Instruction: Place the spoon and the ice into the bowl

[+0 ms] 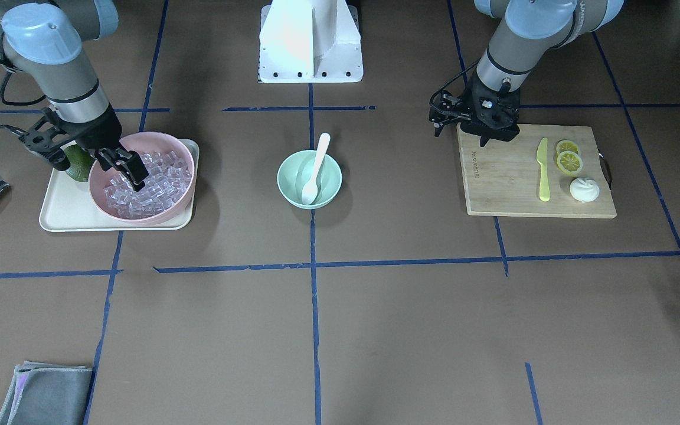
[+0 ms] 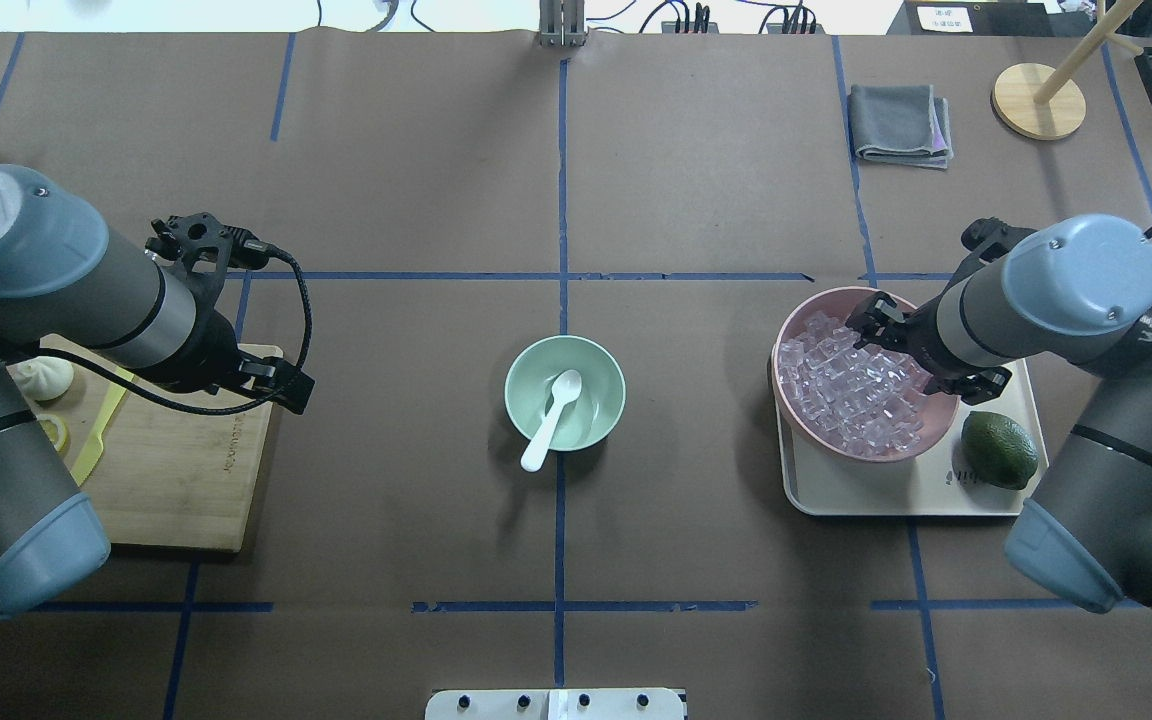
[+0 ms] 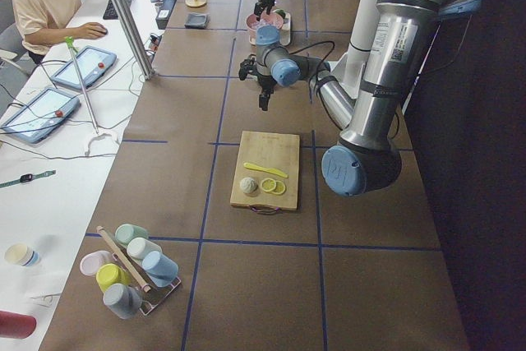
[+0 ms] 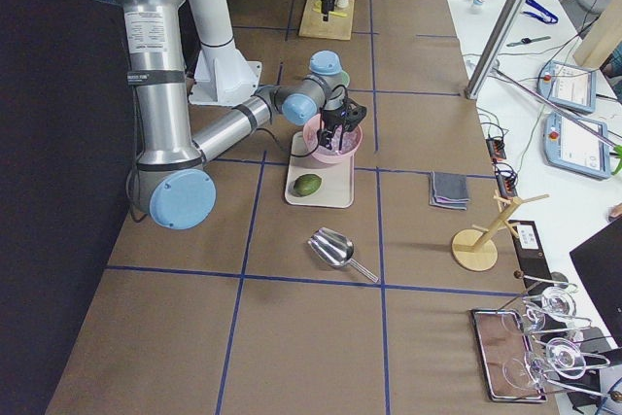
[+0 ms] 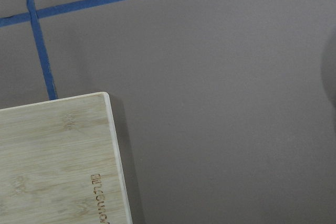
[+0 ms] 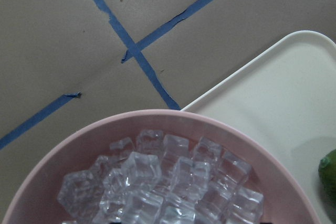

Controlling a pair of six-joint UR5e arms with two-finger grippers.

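My right pincer [image 1: 129, 171] is over the ice [image 1: 160, 190] at frame left, spoon [image 1: 318, 165] in the green bowl [image 1: 285, 180]; its grip I cannot tell

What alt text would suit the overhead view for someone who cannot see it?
A green bowl sits mid-table with a white spoon resting in it. At right, the right gripper is over a pink bowl of ice cubes on a tray beside a green fruit; at left, the left gripper hovers at a cutting board's edge.
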